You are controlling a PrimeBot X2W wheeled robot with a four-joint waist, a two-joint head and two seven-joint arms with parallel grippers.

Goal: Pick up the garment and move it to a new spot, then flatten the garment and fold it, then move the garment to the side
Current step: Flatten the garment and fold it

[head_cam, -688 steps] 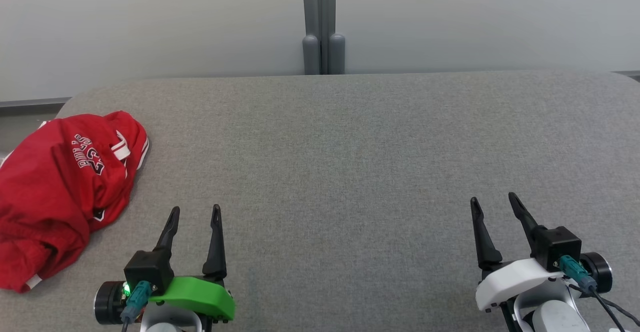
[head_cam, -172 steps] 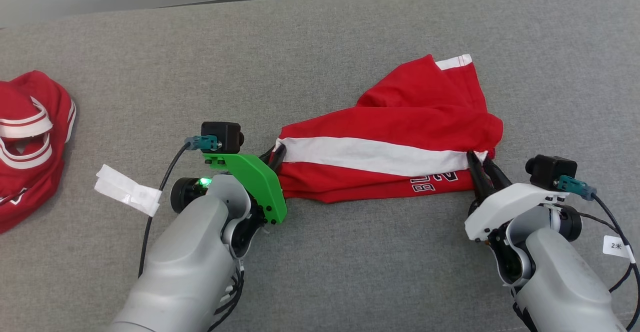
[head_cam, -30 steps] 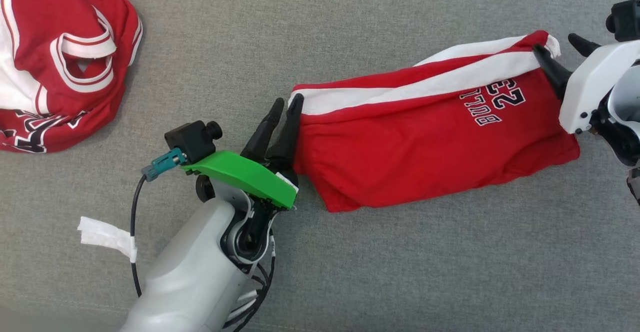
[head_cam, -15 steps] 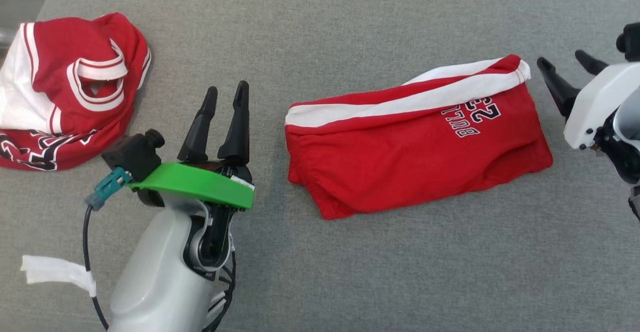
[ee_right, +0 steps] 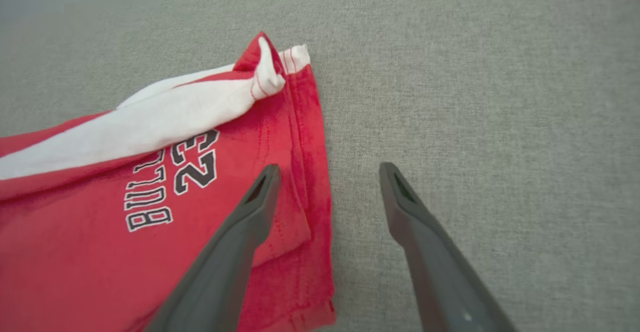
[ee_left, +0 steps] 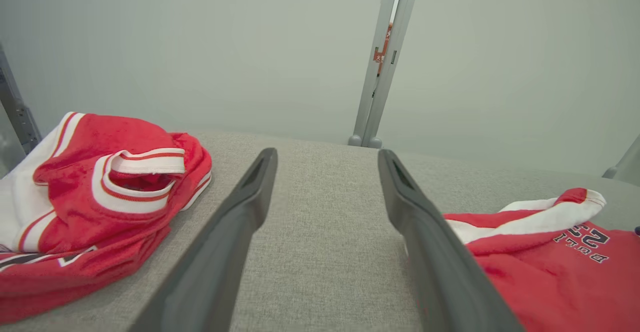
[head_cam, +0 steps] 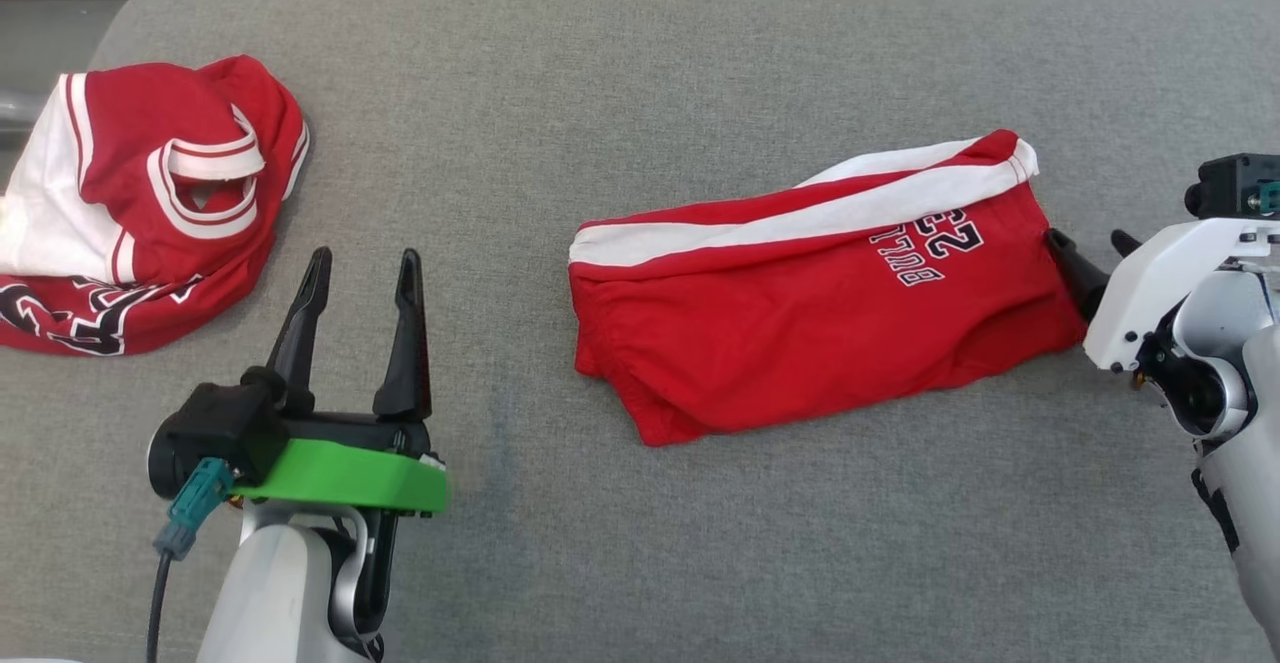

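Garment: red shorts [head_cam: 800,343] [ee_left: 550,272] [ee_right: 100,252], lying as a rumpled oblong whose long side runs from about 9 o'clock to about 3 o'clock in the head view.
Stripe: a broad white band [head_cam: 800,223] along the far long edge, bunched into a small twist at the right-hand end.
Lettering: dark "BULLS 23" with a white outline [head_cam: 925,248] [ee_right: 170,182], near the right end and upside down from the head view.
Cloth: soft wrinkles all over. The near-left corner bulges and the stitched hem at the right end lies doubled.
Where it lies: on the grey table [head_cam: 600,93], at about 3 o'clock from the middle of the head view.
Left tool [head_cam: 364,258] [ee_left: 327,154]: fingers spread wide and holding nothing, pointing to 12 o'clock. The garment is at its 2 o'clock, well apart, with bare table between them.
Right tool [head_cam: 1086,238] [ee_right: 329,168]: fingers spread wide and empty, at the garment's 3 o'clock end. In the right wrist view one finger hangs over the hem and the other over bare table. I cannot tell whether it touches the cloth.
Other garment: a red and white jersey [head_cam: 130,213] [ee_left: 90,207], heaped at the left tool's 10 o'clock, by the table's left edge.
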